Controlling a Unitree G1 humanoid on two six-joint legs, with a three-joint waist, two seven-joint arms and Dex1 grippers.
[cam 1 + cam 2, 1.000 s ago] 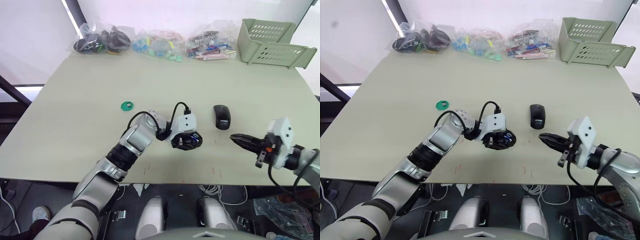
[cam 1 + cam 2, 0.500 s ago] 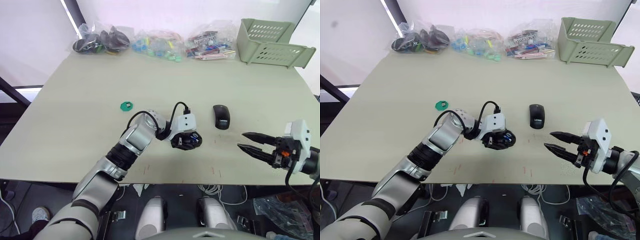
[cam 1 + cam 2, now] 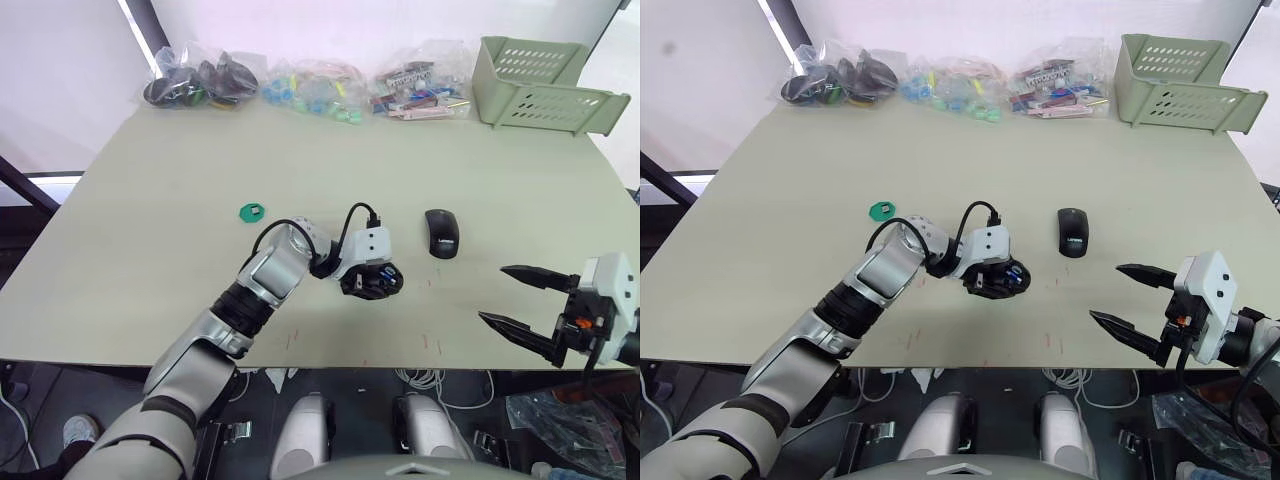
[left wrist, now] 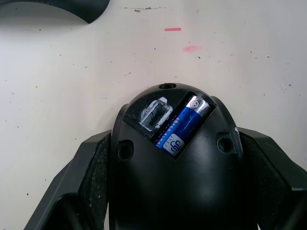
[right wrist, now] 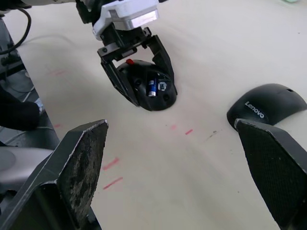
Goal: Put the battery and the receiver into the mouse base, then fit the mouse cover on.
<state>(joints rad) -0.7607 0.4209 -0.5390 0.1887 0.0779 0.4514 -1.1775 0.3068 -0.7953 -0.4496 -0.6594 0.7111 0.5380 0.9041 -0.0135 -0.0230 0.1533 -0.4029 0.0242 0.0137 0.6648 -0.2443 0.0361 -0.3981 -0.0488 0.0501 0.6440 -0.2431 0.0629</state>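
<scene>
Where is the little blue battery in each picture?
Left eye view: the battery sits in the mouse base, held by the left gripper.
Right eye view: the battery, same spot in the base.
Left wrist view: the battery lies in its slot beside the receiver.
Right wrist view: the battery in the base.
Shared landmark: the mouse base.

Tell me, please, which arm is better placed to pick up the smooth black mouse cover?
Probably the right: its open gripper is free and nearer the smooth black mouse cover, while the left gripper clamps the black mouse base.
</scene>
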